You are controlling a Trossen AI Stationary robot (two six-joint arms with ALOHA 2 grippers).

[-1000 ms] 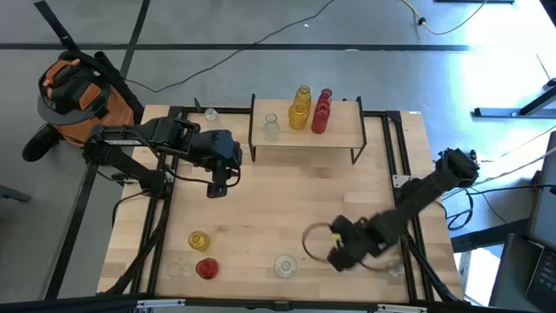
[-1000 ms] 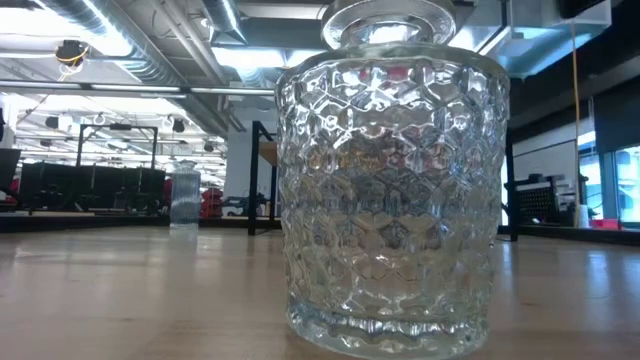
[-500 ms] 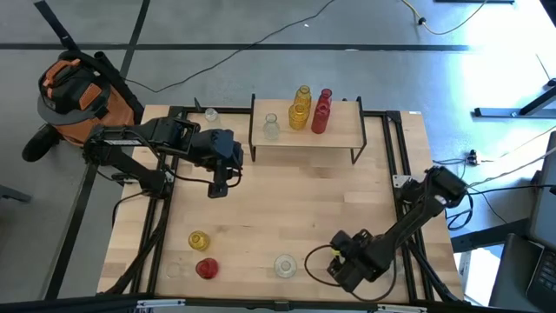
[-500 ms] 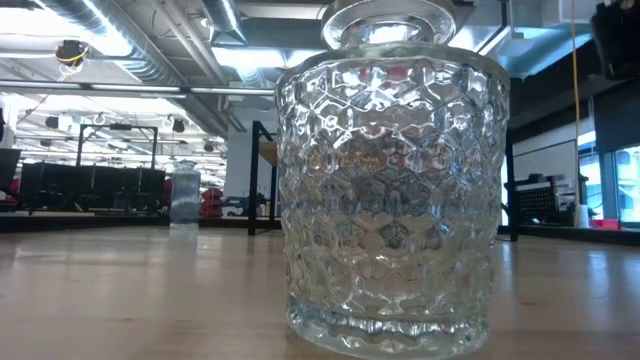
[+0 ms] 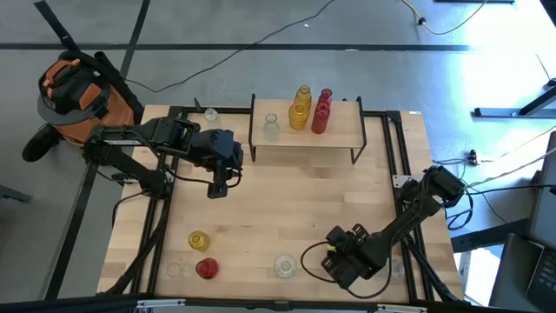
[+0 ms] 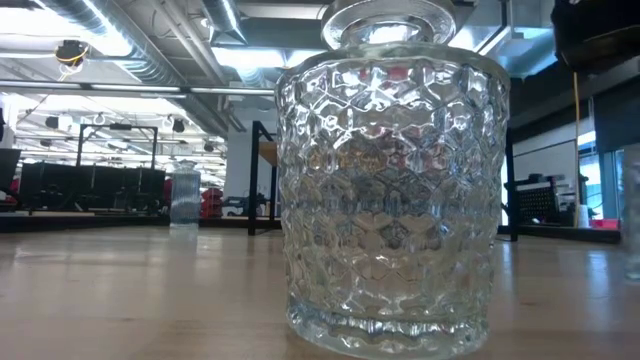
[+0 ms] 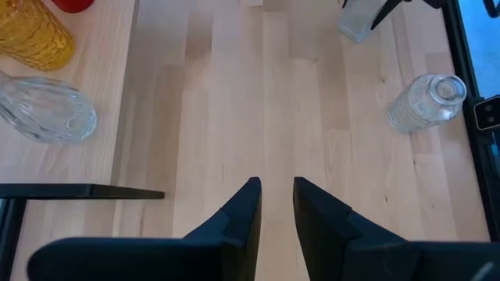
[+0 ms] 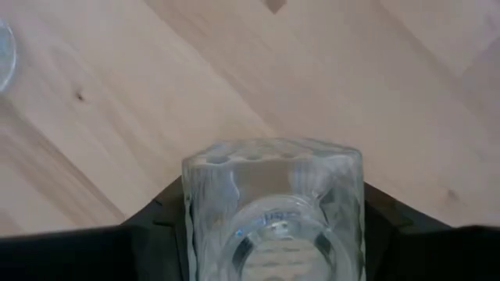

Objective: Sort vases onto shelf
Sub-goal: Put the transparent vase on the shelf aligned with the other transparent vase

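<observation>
The shelf (image 5: 304, 139) stands at the table's far side and bears a clear vase (image 5: 271, 126), two yellow vases (image 5: 300, 109) and two red vases (image 5: 321, 111). On the table near its near edge stand a yellow vase (image 5: 198, 240), a red vase (image 5: 206, 269) and a clear diamond-cut vase (image 5: 285, 266), which fills the low view (image 6: 392, 180). My right gripper (image 5: 343, 261) is over the near right of the table, shut on a clear ribbed vase (image 8: 273, 179). My left gripper (image 5: 217, 187) waits left of the shelf, its fingers (image 7: 273, 203) a narrow gap apart, touching nothing. My right gripper pinches the clear vase by its body (image 8: 195, 195) between the two fingers (image 8: 156, 222), one on each side. It comes from above, pointing down, and the vase's mouth (image 8: 273, 234) faces the camera. Whether the base is off the table, I cannot tell.
Another clear vase (image 5: 211, 114) stands at the far left corner, also in the left wrist view (image 7: 426, 101). A faint clear vase (image 5: 176, 268) sits beside the red one. A cable loop (image 5: 314, 252) lies by my right gripper. Bare wood (image 5: 295, 200) spans the table's middle.
My right arm has folded in and its gripper has moved toward the table's near edge and then slightly left, coming into the low view at its upper right. The left arm and the standing vases have kept still.
</observation>
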